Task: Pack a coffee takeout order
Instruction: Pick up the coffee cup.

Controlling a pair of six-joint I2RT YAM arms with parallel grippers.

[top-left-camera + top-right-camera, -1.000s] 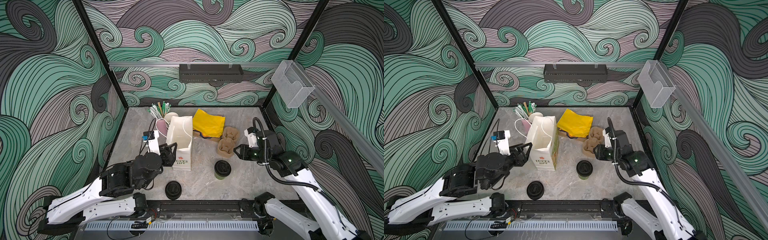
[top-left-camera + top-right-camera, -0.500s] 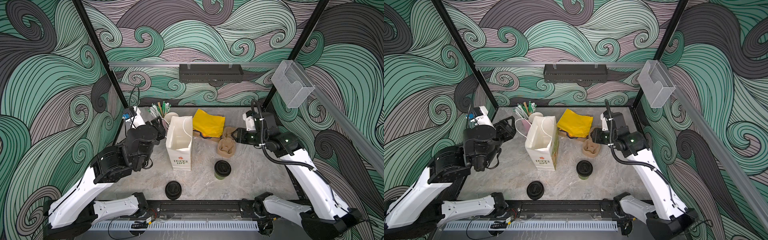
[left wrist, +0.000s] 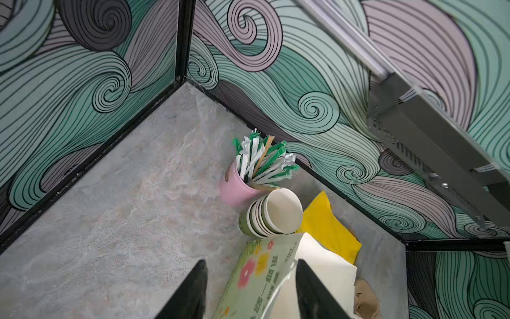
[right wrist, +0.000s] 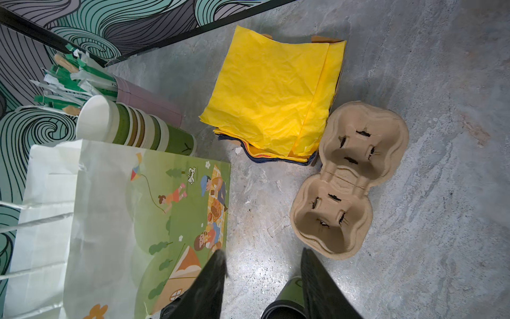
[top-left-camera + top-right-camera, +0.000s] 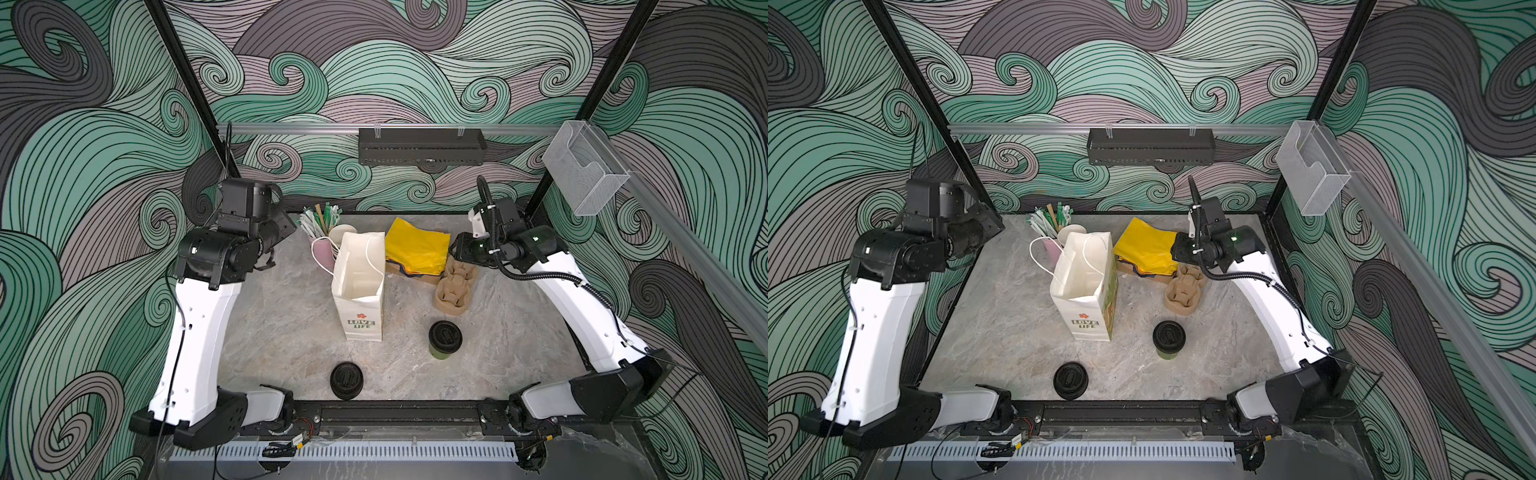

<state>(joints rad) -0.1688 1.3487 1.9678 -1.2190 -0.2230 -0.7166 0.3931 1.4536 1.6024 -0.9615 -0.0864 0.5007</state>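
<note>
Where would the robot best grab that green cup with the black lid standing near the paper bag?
Probably the olive wall just under the black lid, the right end effector coming in level from the side away from the paper bag. The lidded cup stands upright, and its lid is wider than its body, so a top pinch might slip.

White paper bag (image 5: 360,291) front panel: "LOVE LIFE" beneath red flower.

Bright, even, diffuse light; soft shadows.
Top views sharp throughout. Faint sheen on the tabletop (image 4: 256,259) in the right wrist view; gripper fingers (image 4: 209,287) dark and blurred close to both wrist lenses.
</note>
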